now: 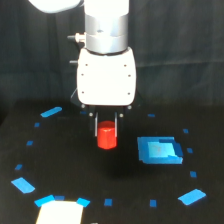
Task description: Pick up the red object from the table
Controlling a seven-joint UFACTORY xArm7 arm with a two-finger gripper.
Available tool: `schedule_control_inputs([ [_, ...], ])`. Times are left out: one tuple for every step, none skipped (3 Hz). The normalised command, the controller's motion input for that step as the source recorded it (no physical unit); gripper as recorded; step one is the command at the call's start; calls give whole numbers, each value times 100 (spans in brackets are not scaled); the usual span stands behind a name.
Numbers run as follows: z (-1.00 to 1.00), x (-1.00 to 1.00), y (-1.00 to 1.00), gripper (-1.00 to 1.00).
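Hand grips red object above table, blue square near on exterior view's right

Jaws clamp red obj above black table, blue square beside.

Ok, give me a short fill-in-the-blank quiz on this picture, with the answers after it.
1. The object between the gripper's fingers is coloured ____.
2. The large blue square lies on the exterior view's ____ of the red object.
3. The table surface is coloured ____.
4. The gripper body above the fingers is coloured ____.

Missing words: red; right; black; white.
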Motion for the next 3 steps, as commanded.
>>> schedule_control_inputs([
  [-9, 1, -37, -100],
  [50, -14, 39, -100],
  [49, 23, -51, -100],
])
